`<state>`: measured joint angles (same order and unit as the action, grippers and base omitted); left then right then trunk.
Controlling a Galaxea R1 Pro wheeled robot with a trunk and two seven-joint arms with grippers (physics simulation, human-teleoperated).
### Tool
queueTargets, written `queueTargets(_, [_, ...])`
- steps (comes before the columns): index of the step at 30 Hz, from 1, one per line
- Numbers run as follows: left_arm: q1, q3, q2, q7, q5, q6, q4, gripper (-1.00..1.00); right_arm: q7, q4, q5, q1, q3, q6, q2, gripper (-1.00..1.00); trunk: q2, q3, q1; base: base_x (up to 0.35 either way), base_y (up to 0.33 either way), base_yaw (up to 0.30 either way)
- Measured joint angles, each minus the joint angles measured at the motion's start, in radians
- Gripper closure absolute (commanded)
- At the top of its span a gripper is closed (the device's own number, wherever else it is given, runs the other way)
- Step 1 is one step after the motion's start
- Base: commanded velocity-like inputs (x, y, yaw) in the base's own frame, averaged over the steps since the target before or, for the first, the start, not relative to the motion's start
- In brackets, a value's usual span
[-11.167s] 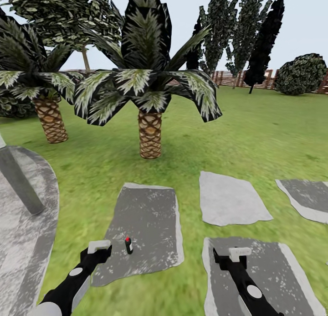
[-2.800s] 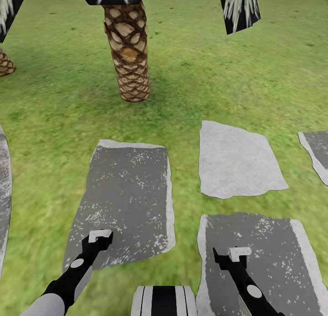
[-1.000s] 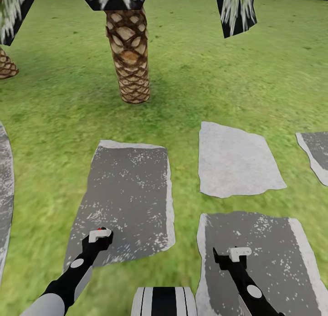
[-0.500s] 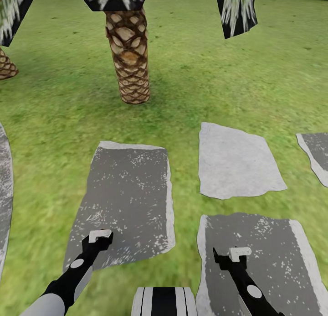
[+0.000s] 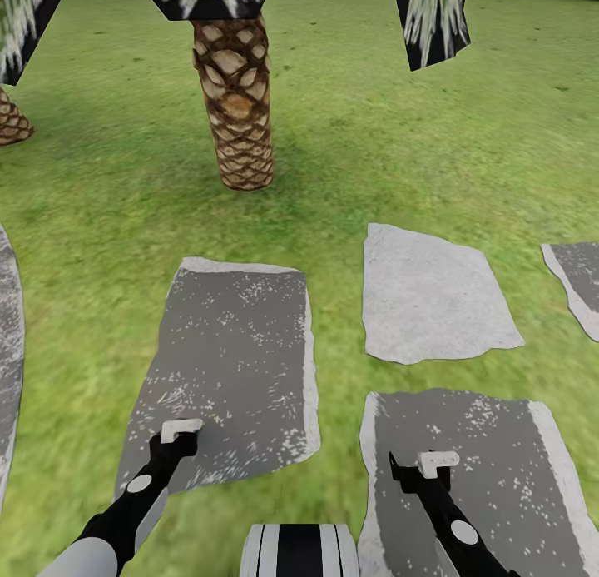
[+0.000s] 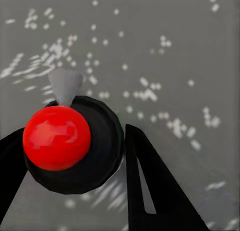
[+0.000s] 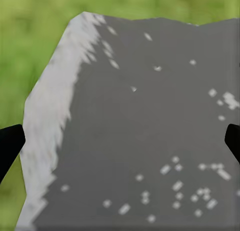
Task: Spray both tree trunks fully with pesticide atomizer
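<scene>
On dark grey paving slab (image 5: 233,352) near palm trunk (image 5: 237,111): atomizer (image 6: 65,141) w/ red cap sits between L gripper (image 6: 75,161) fingers, grip unclear. R gripper (image 7: 120,141) spread wide, nothing in it.

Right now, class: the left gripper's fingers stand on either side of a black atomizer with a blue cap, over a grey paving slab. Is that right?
One detail is wrong: the cap is red, not blue. The left wrist view shows the atomizer between the left gripper fingers, over the grey paving slab.
</scene>
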<state>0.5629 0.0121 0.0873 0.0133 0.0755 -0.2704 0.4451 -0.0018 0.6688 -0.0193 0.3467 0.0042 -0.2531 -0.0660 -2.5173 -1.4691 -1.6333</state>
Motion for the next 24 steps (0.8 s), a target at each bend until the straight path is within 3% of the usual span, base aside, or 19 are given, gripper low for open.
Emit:
queueTargets(18, [-0.001, -0.001, -0.001, 0.002, 0.0, -0.002, 0.008, 1.0, 0.0, 0.0, 0.0, 0.0, 0.0, 0.0, 0.0, -1.0, 0.0, 0.0, 0.0, 0.0, 0.0, 0.0])
queueTargets(24, [-0.001, -0.003, -0.001, 0.005, 0.0, 0.002, 0.009, 1.0, 0.0, 0.0, 0.0, 0.0, 0.0, 0.0, 0.0, -1.0, 0.001, 0.023, 0.003, 0.0, 0.0, 0.0])
